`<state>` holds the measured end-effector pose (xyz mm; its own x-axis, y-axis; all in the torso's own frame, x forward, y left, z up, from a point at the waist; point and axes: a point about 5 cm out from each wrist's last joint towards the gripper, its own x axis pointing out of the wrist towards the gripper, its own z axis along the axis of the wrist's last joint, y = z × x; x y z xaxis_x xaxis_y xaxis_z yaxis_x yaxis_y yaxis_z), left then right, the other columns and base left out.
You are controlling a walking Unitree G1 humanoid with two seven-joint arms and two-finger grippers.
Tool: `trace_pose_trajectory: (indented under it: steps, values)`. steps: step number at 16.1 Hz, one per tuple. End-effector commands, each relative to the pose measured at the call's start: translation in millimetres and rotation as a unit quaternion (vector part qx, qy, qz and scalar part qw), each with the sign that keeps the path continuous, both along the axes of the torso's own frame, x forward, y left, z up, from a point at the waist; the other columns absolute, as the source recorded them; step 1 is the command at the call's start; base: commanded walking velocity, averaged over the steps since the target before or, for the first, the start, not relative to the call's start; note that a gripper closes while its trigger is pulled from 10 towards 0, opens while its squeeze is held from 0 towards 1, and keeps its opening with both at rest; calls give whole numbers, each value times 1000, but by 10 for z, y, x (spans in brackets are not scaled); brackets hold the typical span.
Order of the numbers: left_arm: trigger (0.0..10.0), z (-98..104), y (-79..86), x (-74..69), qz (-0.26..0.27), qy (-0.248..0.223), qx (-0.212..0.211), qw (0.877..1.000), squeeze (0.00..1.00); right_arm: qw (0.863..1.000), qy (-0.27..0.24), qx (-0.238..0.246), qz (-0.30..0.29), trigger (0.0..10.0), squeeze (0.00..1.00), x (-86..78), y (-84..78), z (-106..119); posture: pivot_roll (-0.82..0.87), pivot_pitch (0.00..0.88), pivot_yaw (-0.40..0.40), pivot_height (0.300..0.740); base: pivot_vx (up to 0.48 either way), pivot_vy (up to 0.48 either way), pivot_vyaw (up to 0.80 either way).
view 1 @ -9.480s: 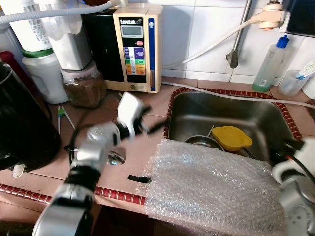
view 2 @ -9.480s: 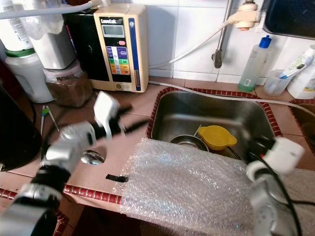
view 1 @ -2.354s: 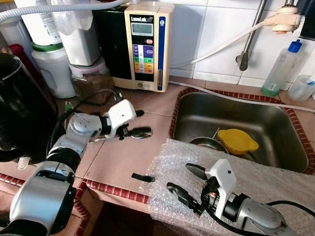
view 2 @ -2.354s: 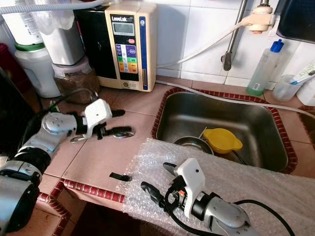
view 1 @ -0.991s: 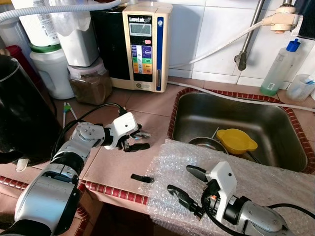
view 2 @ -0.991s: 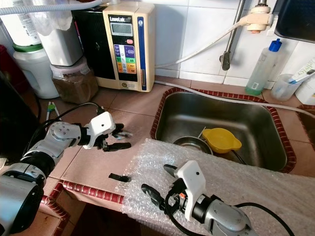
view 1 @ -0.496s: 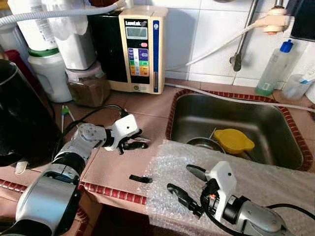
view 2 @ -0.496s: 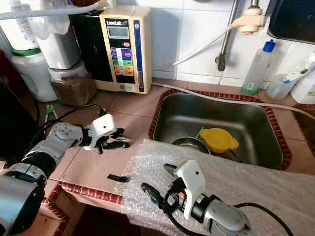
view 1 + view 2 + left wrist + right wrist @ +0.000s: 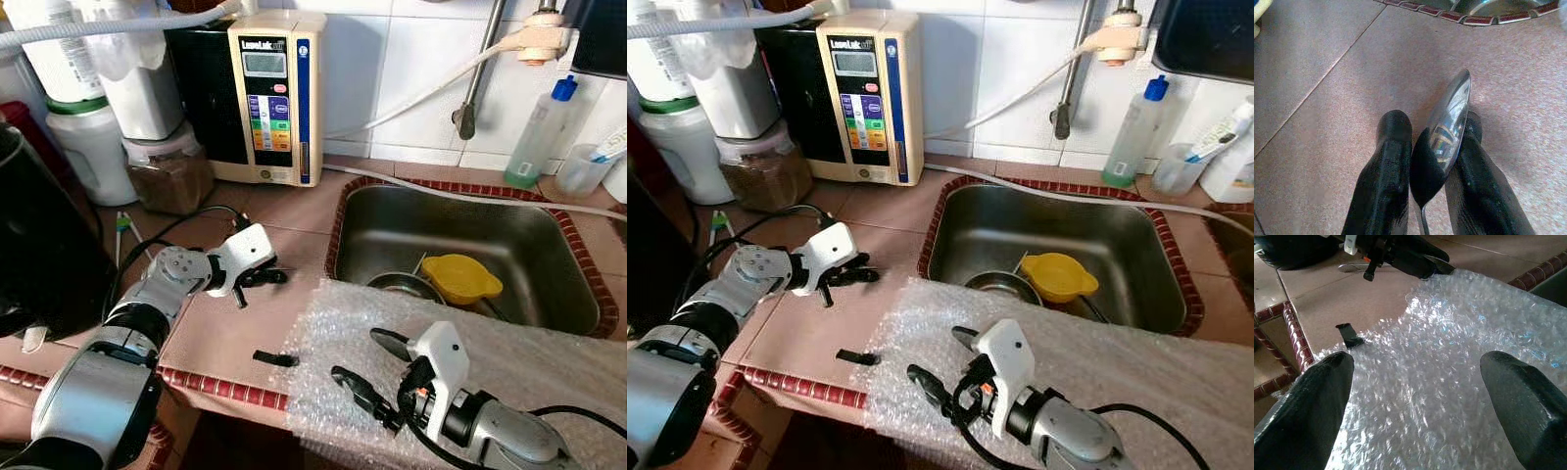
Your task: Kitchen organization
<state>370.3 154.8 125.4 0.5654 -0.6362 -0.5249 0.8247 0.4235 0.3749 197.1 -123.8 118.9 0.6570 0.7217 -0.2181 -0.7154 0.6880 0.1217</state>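
Observation:
A shiny metal spoon (image 9: pixel 1450 115) stands on edge between the two black fingers of my left gripper (image 9: pixel 263 278), which is shut on its bowl. That gripper is low over the pink tiled counter (image 9: pixel 230 328), left of the sink. My right gripper (image 9: pixel 361 366) hovers open above a sheet of bubble wrap (image 9: pixel 519 338) that covers the counter's front edge and part of the sink. In the right wrist view its wide-apart fingers (image 9: pixel 1320 391) frame the wrap (image 9: pixel 1440 382).
The steel sink (image 9: pixel 341 211) holds a yellow bowl (image 9: pixel 460 276) and a metal bowl (image 9: pixel 396 284). A small black piece (image 9: pixel 272 358) lies near the counter edge. A water ioniser (image 9: pixel 274 93), jars (image 9: pixel 171 171) and a green bottle (image 9: pixel 539 132) line the back; a black appliance (image 9: pixel 39 245) stands left.
The left gripper has turned and picked up the spoon and has moved down and across to a new spot over the counter. The right gripper has moved left over the bubble wrap. The camera has shifted a little.

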Motion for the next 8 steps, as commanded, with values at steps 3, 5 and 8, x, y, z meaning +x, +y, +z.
trace_pose_trajectory:
  steps: [3, 5, 8]
  values:
    - [0, -118, 49, -34, 22, 16, 15, 1000, 0, 1000, -11, 1, 3, 10000, 541, -2, 18, 45, 23, 49, 74, 740, 0, 0, 0]
    - [0, -83, 56, 2, 48, -5, 6, 999, 0, 1000, -25, 10, -6, 10000, 549, 31, 18, 97, 23, 49, 73, 740, 0, 0, 0]
    - [0, -42, 73, 34, 79, -27, -21, 996, 0, 999, -42, 15, -14, 10000, 553, 81, 12, 165, 26, 49, 71, 740, 0, 0, 0]
